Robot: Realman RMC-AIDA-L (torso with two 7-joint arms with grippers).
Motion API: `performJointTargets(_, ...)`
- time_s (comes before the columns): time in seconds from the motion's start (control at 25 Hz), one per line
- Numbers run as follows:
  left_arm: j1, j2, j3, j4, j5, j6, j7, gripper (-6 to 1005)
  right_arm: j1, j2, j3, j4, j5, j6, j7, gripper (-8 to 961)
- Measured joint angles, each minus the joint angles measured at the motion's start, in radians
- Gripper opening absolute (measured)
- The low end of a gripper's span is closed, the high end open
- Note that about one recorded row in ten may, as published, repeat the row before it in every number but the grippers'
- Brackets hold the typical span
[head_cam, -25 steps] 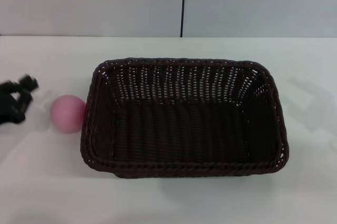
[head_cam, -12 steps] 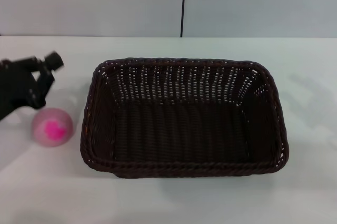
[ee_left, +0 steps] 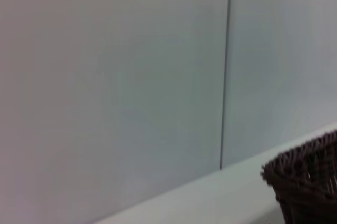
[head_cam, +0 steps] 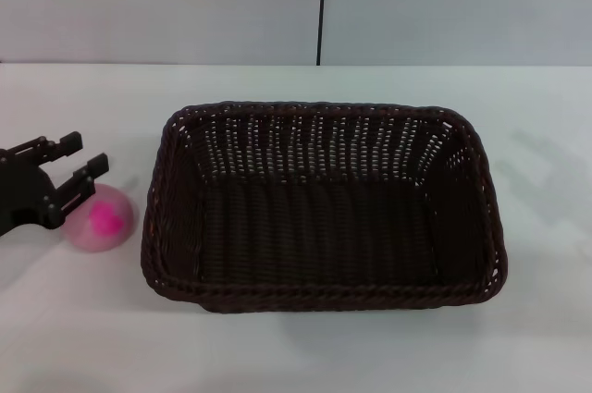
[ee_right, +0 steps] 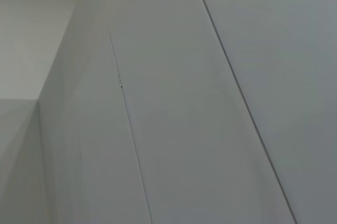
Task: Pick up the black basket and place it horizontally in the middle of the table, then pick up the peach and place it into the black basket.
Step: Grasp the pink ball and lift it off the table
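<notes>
The black basket lies lengthwise across the middle of the white table, open side up and empty. A corner of it also shows in the left wrist view. The pink peach rests on the table just left of the basket, apart from its rim. My left gripper is open, coming in from the left edge, with its fingers just above and left of the peach. The right gripper is out of view.
A pale wall with a dark vertical seam runs behind the table's far edge. White table surface lies in front of the basket and to its right.
The peach rolled left and toward the front, then a little back toward the basket. My left gripper swung up toward the far side, then came down beside the peach with its fingers spread.
</notes>
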Motion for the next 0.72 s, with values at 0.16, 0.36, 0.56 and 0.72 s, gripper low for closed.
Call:
performJointTargets(0.16,0.008,0.001,0.006,0.076,0.071,0.008,-0.077,488,0.001,0.000,0.000,0.002,0.000,0.003,0.000,612)
performJointTargets(0.36,0.011,0.000,0.009,0.080,0.111,0.005,-0.085,665,0.004,0.000,0.000,0.014,0.000,0.009,-0.011,611)
performJointTargets(0.56,0.005,-0.002,0.011,0.073,0.155,-0.001,-0.084,739,0.009,0.000,0.000,0.016,-0.001,0.011,-0.013,612)
performJointTargets(0.72,0.001,-0.003,0.014,0.073,0.177,-0.007,-0.085,798,0.012,0.000,0.010,0.020,-0.001,0.011,-0.013,613)
